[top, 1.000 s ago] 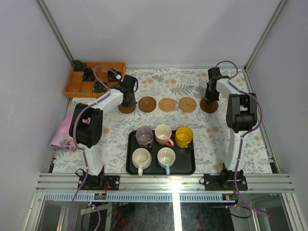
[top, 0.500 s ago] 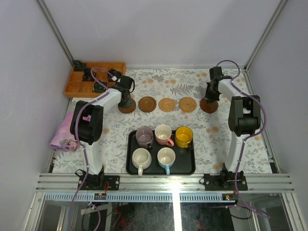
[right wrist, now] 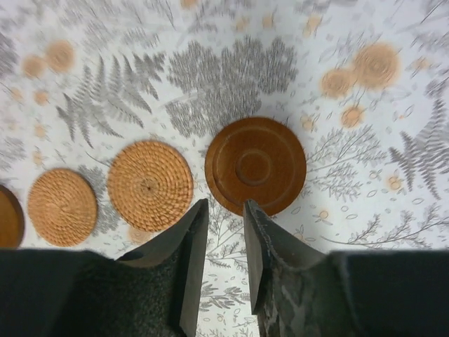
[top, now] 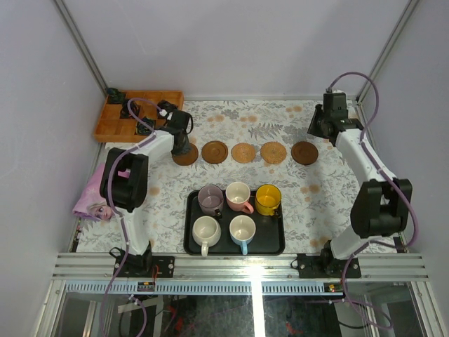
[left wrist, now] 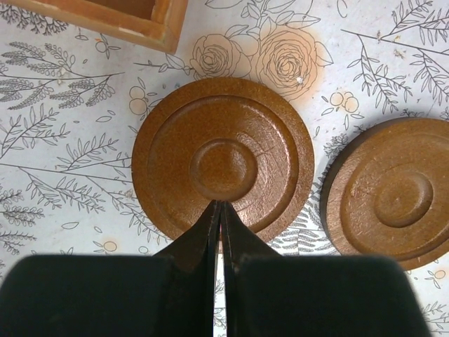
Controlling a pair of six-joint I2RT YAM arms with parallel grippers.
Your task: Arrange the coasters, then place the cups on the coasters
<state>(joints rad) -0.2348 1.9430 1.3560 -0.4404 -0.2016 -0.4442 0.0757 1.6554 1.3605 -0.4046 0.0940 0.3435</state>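
Five round coasters lie in a row across the table: three dark ringed ones (top: 215, 152) (top: 304, 152) (top: 188, 157) and two woven ones (top: 243, 152) (top: 273, 152). My left gripper (top: 180, 145) is shut, its tips (left wrist: 219, 205) resting on the face of the leftmost coaster (left wrist: 224, 158), with its neighbour (left wrist: 396, 193) to the right. My right gripper (top: 316, 128) hangs open (right wrist: 224, 207) above and just behind the rightmost coaster (right wrist: 255, 165), holding nothing. The mauve (top: 210, 199), pink (top: 238, 196), yellow (top: 268, 199), cream (top: 205, 231) and light blue (top: 242, 231) cups stand upright in the black tray (top: 277, 242).
A compartmented wooden box (top: 139, 112) with small dark objects sits at the back left, its corner (left wrist: 105, 17) close behind the leftmost coaster. A pink cloth (top: 91, 196) lies at the left table edge. The enclosure walls stand close on both sides.
My right gripper has opened and lifted back off the rightmost coaster, which stays flat on the table. The left gripper stays shut on the leftmost coaster, shifted only slightly.
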